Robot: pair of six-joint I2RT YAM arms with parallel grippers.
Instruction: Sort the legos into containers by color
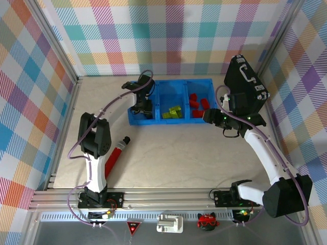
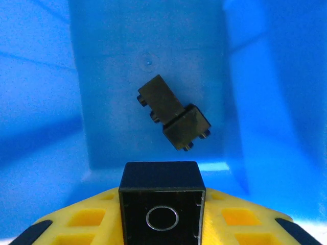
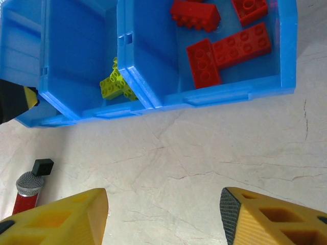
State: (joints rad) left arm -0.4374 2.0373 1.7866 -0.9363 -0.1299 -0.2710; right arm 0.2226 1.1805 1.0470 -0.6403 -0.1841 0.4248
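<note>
Yellow fingers (image 3: 66, 217) of my right gripper (image 3: 163, 217) stand spread wide with nothing between them, hovering above the bare table (image 3: 204, 148) on the near side of the bins (image 3: 230, 94), three joined blue boxes in a row. At the other end of the row, my left gripper (image 2: 159, 196) hangs over the left bin (image 2: 46, 112), its pads (image 2: 87, 219) clamped on either side of a black lego (image 2: 159, 204) whose hollow underside shows. Beneath it, on the floor of that bin, two more black legos (image 2: 173, 113) lie touching each other, set at a slant near the middle. Lime legos (image 3: 116, 84) sit piled in the middle bin (image 3: 76, 56) toward its near end, and red legos (image 3: 230, 48) lie loose on the floor of the right bin (image 3: 153, 46), some touching, some apart. Seen from above, a red cylinder (image 1: 115, 155) with a black tip lies on the table beside my left arm (image 1: 94, 148), near and left of the bins, while a black case (image 1: 240, 71) stands at the far right, behind my right arm (image 1: 265, 153).
</note>
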